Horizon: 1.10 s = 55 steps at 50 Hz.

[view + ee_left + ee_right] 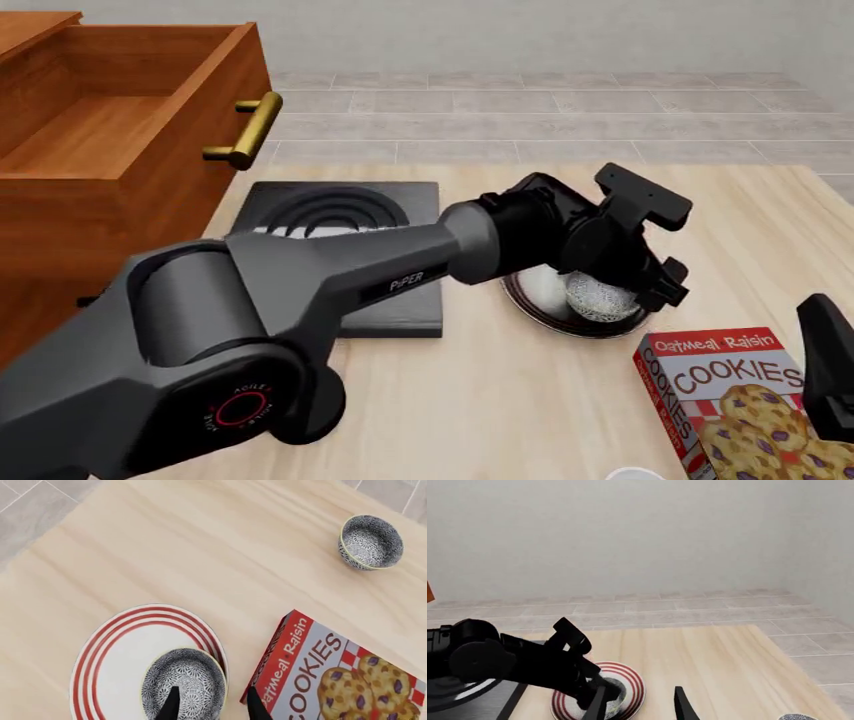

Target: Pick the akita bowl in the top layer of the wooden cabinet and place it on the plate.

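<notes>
The large reddish-brown wooden cabinet (80,190) is seen at the far left of the pale wooden surface (534,400), its uppermost drawer (147,110) pulled out, with a brass bar handle (247,128). A black square stove (350,215) lies beside it. A red cookie box (727,400) lies flat at the near right. The round white plate with red rings (127,655) is found between stove and box. The small blue-black patterned akita bowl (185,682) is set on the plate, near one edge of it. The left end effector (210,705) is spread above the bowl, released. The right end effector (639,705) is likewise spread, grasping nothing. A second patterned bowl (371,542) sits apart.
</notes>
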Each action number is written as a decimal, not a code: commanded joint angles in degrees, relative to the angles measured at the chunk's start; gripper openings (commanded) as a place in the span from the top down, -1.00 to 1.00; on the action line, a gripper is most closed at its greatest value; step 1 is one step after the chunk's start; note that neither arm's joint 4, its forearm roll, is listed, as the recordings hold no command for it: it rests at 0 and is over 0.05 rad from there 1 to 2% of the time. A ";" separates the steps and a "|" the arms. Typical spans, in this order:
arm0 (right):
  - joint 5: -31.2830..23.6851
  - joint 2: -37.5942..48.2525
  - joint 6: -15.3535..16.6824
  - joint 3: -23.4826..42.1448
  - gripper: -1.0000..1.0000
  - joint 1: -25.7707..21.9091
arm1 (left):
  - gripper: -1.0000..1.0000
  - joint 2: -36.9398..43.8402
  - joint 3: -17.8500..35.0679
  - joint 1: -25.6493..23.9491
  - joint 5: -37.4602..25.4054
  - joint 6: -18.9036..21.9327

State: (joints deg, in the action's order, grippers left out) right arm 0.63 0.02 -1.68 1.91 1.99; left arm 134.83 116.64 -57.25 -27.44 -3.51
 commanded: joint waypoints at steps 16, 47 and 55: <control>0.36 0.00 0.45 -0.12 -1.00 -0.02 | -1.00 -1.00 7.45 0.25 -6.16 2.05; 0.59 -0.01 0.95 -0.03 -1.00 -0.32 | -1.00 -4.63 9.24 1.40 -9.07 3.27; 0.71 -0.01 1.23 -0.18 -1.00 -0.47 | -1.00 -7.01 8.71 1.43 -9.38 3.12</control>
State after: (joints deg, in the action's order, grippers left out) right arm 1.24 0.02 -0.69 1.82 1.66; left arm 130.00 125.56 -55.95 -36.27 -0.45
